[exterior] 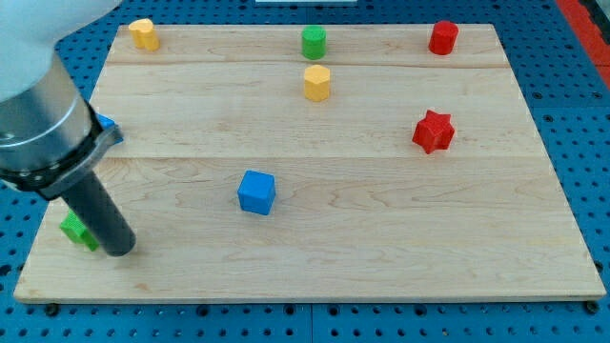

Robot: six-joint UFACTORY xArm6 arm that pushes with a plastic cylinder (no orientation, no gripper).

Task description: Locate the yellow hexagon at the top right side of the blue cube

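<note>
Planks of pale wood make up the desk point(381, 248), which lies on a blue perforated base point(572, 105) visible round its edges. At the view's left, the arm's grey body leads down into the dark rod, and my tip point(120, 252) rests on the wood near the bottom-left corner. There is no gripper on this arm, so nothing is held. A green block point(76, 231), shape unclear, sits just beside the rod on its left, partly hidden by it. A blue block point(108, 126) peeks out from behind the arm at the left edge. A yellow block point(144, 33) of uncertain shape lies near the top-left corner. The blue cube point(256, 191) stands left of centre, well apart from my tip. The yellow hexagon point(317, 83) is above it and to its right, just below a green cylinder point(314, 42). Further right are a red star point(433, 131) and, near the top edge, a red block point(442, 37).
</note>
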